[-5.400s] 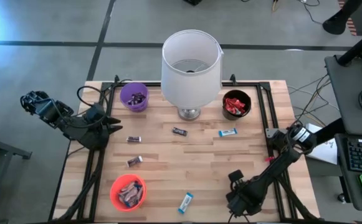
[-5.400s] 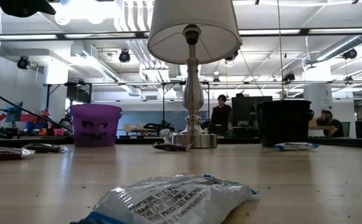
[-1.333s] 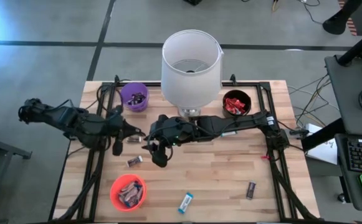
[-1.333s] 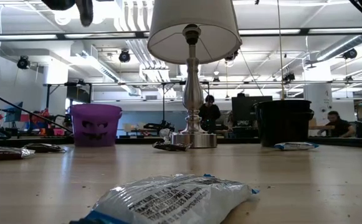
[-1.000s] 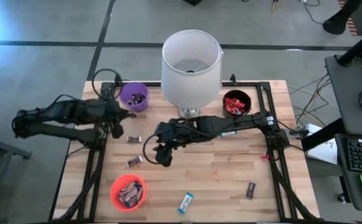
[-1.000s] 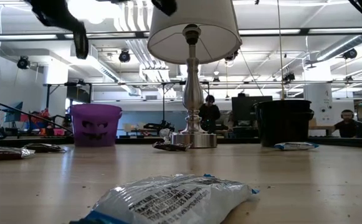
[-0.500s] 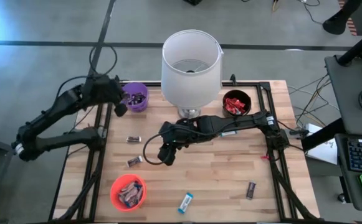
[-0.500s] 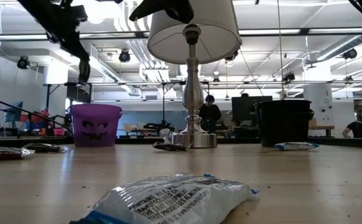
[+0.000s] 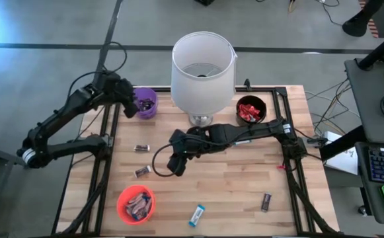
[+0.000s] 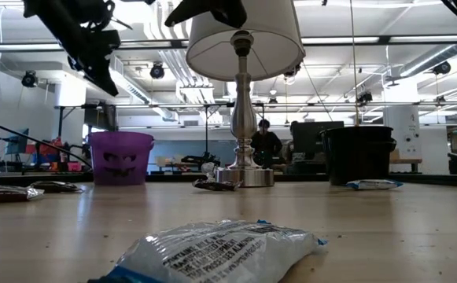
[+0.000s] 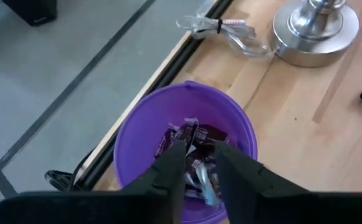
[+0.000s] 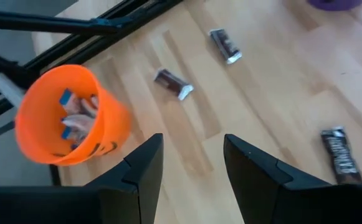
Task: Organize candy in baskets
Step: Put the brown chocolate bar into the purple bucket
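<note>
My left gripper (image 11: 197,167) hangs over the purple basket (image 9: 144,104) at the table's far left; its fingers stand slightly apart, pointing slantwise down into it. Dark-wrapped candy (image 11: 190,138) lies in that basket, and a bluish wrapper (image 11: 204,182) shows in the gap between the fingers. My right gripper (image 12: 193,171) is open above the table's left middle (image 9: 177,165), with nothing between its fingers. Loose candy (image 9: 141,147) (image 9: 143,172) lies flat on the wood to its left. The orange basket (image 9: 136,203) holds several bars; the black basket (image 9: 251,110) holds red ones. My left gripper has the bluish wrapper (image 11: 204,182) showing between its two fingers, over the purple basket's inside. I cannot tell whether the fingers touch it.
A big white lamp (image 9: 203,66) stands at the far middle on a metal base. A blue-and-white bar (image 9: 197,215) lies near the front edge and a dark bar (image 9: 266,201) at the near right. My right arm (image 9: 244,131) reaches across the table's middle.
My left gripper has swung from above the table's left side toward the far edge and now hangs over the purple basket, a little lower. My right gripper has risen from the table's near right and moved to above its middle.
</note>
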